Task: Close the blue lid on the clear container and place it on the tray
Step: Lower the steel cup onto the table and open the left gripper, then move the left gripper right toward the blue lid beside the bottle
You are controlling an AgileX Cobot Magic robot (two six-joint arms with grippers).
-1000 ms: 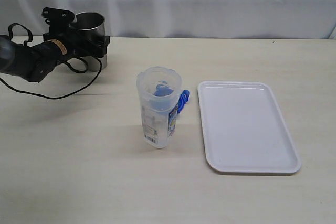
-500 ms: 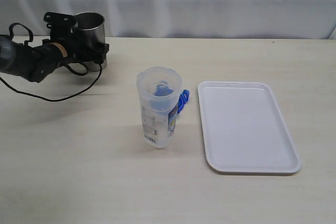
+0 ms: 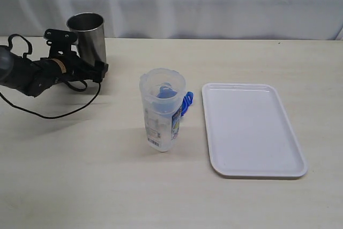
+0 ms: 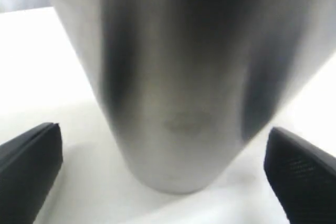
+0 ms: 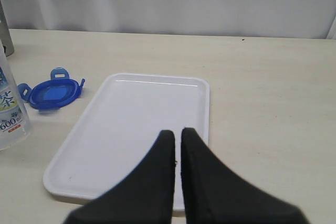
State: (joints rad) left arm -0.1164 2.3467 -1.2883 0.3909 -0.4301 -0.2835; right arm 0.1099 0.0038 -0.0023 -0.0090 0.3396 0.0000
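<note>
left gripper (image 4: pixel 163 171) is seen spread wide at the steel tumbler (image 3: pixel 87 36), right gripper (image 5: pixel 177 135) pressed together, blue lid (image 5: pixel 52 92) spotted just behind clear container (image 3: pixel 162 112)

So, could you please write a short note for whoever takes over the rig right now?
Left claw: open, facing the steel tumbler at the table's far left, holding nothing.
Right claw: shut, empty, facing the tray.
Clear container: upright and uncapped on the table, left of the tray.
Blue lid: flat on the table between container and tray.
Done: nothing yet.
Left: fit the lid, snap it shut, set the container on the tray.
</note>
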